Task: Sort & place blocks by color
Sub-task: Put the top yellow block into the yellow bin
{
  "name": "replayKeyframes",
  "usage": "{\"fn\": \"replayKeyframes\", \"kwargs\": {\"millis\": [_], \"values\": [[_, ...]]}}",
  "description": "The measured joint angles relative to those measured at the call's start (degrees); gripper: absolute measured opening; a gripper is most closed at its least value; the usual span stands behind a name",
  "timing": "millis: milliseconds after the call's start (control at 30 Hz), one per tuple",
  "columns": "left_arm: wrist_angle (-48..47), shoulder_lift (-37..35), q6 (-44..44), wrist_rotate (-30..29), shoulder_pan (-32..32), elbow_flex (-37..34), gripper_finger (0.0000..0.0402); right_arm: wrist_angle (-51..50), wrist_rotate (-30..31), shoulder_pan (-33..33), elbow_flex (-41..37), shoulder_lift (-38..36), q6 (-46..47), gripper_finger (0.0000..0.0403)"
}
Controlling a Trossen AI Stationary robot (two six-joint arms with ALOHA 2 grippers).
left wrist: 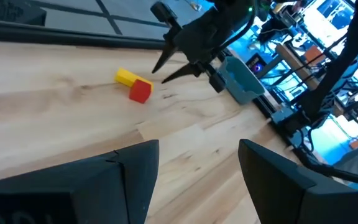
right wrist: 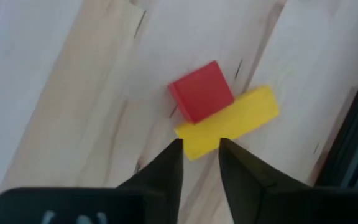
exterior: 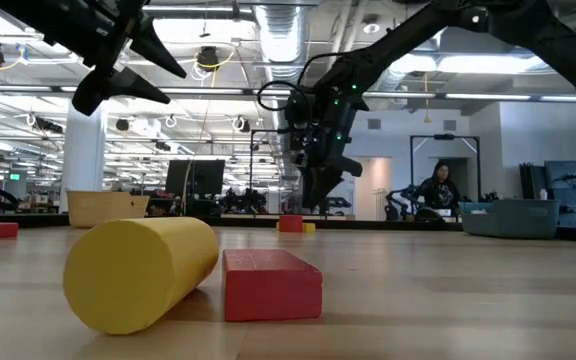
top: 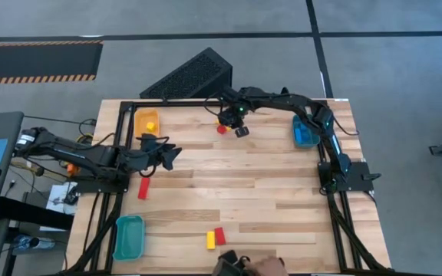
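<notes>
The right gripper [right wrist: 200,148] hovers, fingers parted, over the yellow bar [right wrist: 227,129] touching the red cube [right wrist: 201,90], positioned for sorting; the left gripper [left wrist: 197,165] waits open.

Yellow tray [top: 138,116]; teal tray [top: 128,236]; blue tray [top: 304,136]

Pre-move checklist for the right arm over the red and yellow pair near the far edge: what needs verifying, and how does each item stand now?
1. Right pincer above yellow bar: ok.
2. Its fingers parted, nothing held: ok.
3. Red cube touches the bar, may be dragged along: not ok.
4. Yellow tray reachable from there: cannot tell.
5. Left pincer empty, apart from this pair: ok.
</notes>
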Motion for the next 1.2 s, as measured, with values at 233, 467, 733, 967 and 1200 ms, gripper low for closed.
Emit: {"fn": "replayKeyframes", "kwargs": {"millis": [233, 467, 733, 967, 1200], "values": [[3.34, 6.23, -1.79, -0.68, -0.07, 1.11, 0.0206, 2.49, -1.4, -1.12, -1.11, 0.0, -1.94, 0.0047], [0.59, 12.49, -0.95, -1.07, 0.17, 5.94, 0.0206, 2.33, -4.26, -3.0, -1.4, 1.95, -0.37, 0.0012], [-1.69, 14.83, -0.76, -1.1, 1.06, 9.05, 0.0206, 2.85, -5.82, -3.45, -1.22, 3.08, 1.2, 0.0007], [-2.53, 14.87, -0.74, -1.04, 1.17, 9.11, 0.0206, 3.29, -6.3, -3.65, -1.22, 3.1, -6.44, 0.0004], [-3.21, 14.87, 0.15, -0.65, 1.17, 9.11, 0.0206, 3.52, -6.04, -3.63, -1.22, 2.9, -9.06, 0.0003]]}}
